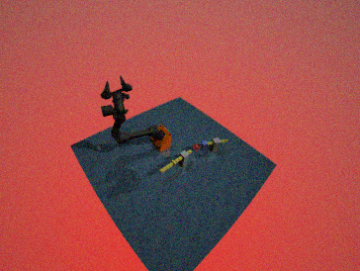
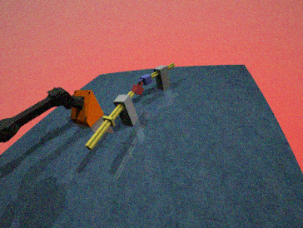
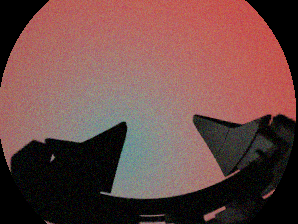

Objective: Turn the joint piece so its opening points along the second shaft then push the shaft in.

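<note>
The long yellow shaft (image 1: pixel 168 166) (image 2: pixel 97 136) with its raised collar (image 2: pixel 109 121) passes through the nearer grey block (image 1: pixel 185 156) (image 2: pixel 131 113). Its far end is close to the red joint piece (image 1: pixel 197 147) (image 2: pixel 137 89); whether it touches or enters the opening cannot be told. The red piece adjoins a blue piece (image 1: pixel 204 143) (image 2: pixel 145 79) on the short yellow shaft (image 1: pixel 225 140) (image 2: pixel 171 66) in the farther grey block (image 1: pixel 216 141) (image 2: pixel 163 79). My gripper (image 1: pixel 114 80) (image 3: pixel 160 121) is open and empty, fingers pointing up, high and well away from the shafts. It is out of the exterior view.
The orange arm base (image 1: pixel 163 141) (image 2: pixel 88 109) stands beside the nearer block, on the arm's side. The arm's dark link (image 1: pixel 138 134) (image 2: pixel 33 111) stretches away from the shafts. The blue-grey table top (image 1: pixel 178 213) (image 2: pixel 200 166) has visible edges.
</note>
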Tool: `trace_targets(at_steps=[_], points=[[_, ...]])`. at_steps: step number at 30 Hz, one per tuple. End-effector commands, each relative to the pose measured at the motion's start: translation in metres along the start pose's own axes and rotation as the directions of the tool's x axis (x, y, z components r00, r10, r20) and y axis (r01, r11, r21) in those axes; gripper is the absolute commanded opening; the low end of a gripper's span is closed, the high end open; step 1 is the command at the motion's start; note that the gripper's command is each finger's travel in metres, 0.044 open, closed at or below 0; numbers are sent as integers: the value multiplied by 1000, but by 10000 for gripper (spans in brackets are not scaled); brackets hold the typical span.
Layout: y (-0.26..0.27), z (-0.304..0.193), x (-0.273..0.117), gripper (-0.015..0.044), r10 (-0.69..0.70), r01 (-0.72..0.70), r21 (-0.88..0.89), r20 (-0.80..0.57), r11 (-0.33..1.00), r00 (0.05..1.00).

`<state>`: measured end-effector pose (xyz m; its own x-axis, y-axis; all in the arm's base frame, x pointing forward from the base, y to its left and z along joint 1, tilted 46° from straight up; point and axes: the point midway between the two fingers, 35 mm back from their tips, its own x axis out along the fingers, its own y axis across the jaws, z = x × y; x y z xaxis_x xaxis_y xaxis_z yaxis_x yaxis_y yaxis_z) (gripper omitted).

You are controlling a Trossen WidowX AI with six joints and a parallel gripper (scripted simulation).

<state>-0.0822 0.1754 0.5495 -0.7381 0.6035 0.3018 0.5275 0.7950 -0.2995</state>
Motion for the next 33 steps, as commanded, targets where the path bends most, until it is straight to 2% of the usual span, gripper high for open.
trace_targets(at_steps=[1, 15, 25, 33], points=[[18, -3, 2, 440, 43, -41, 97, -18, 994, 999], [105, -7, 4, 440, 253, -194, 509, -50, 839, 966], [169, 1, -5, 440, 416, -248, 740, -47, 625, 908], [216, 11, -15, 440, 530, -239, 880, -16, 409, 848]])
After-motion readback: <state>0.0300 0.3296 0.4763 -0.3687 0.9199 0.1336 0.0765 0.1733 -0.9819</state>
